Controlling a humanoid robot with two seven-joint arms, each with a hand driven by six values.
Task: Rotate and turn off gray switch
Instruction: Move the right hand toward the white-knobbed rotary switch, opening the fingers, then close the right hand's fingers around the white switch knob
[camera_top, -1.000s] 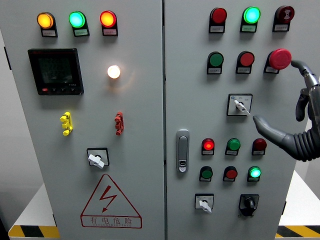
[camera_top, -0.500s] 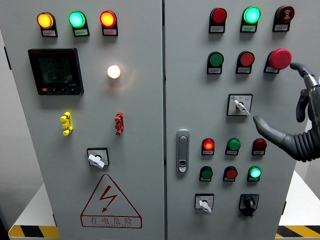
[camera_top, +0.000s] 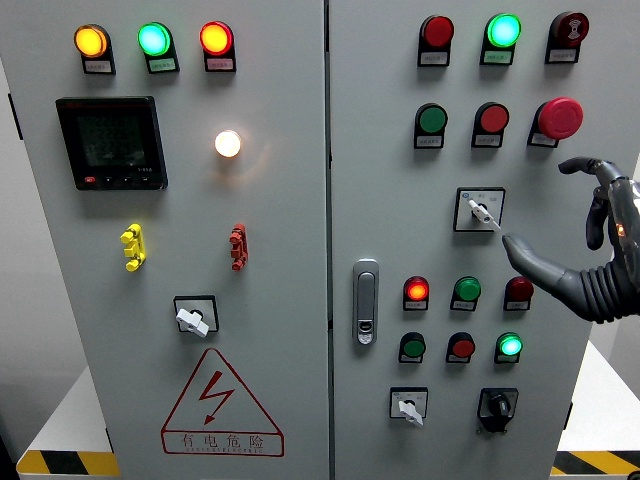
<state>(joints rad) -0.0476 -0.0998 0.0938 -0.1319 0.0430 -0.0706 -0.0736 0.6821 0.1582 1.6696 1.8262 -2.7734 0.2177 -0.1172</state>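
Observation:
The gray rotary switch (camera_top: 481, 211) sits in a black square plate on the right cabinet door, its white-gray handle pointing down and to the right. My right hand (camera_top: 538, 204) comes in from the right edge, just right of this switch and apart from it. Its fingers are spread and hold nothing. The thumb tip (camera_top: 510, 241) lies a little below and right of the handle's end. The curled index finger (camera_top: 580, 163) hangs under the red mushroom button (camera_top: 559, 117). No left arm shows.
Two more gray switches sit at the lower left door (camera_top: 193, 319) and lower right door (camera_top: 408, 407), beside a black knob (camera_top: 497, 405). Lit and unlit pushbuttons surround the target. A door handle (camera_top: 366, 301) and a meter (camera_top: 110, 142) are also on the panel.
My right hand's upper fingers dropped from beside the red mushroom button and curled leftward. The thumb crept slightly up and left, closer to the switch handle. The switch itself has not turned.

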